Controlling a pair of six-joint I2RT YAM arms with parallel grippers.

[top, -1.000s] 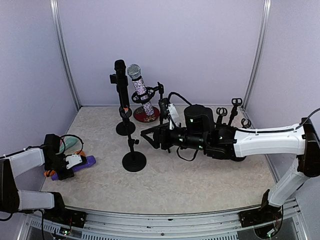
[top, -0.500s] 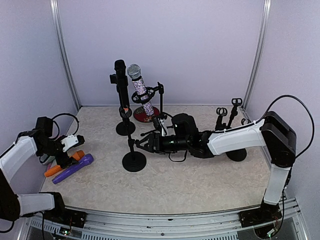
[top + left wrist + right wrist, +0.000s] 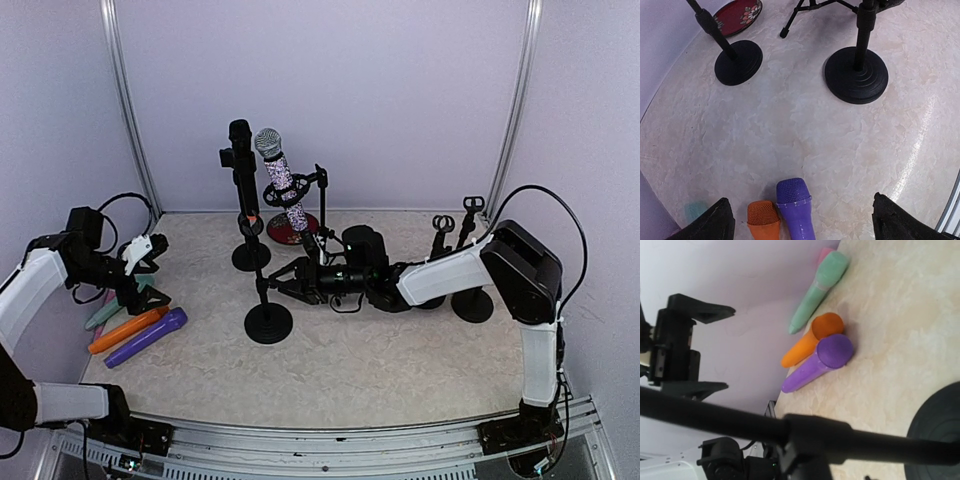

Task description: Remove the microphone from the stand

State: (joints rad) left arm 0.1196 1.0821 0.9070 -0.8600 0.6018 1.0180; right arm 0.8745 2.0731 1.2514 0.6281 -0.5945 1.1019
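Left hand (image 3: 148, 257), jaws wide, should rise straight off the purple microphone (image 3: 793, 206) beneath it. Right hand (image 3: 280, 283) by the stand (image 3: 267, 318): grip unclear.

Top view overlooks the table (image 3: 400, 370); both wrist views share the purple microphone (image 3: 795, 205)

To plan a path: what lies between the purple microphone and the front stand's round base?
Nothing; the left wrist view shows bare table between purple microphone and front stand's base.
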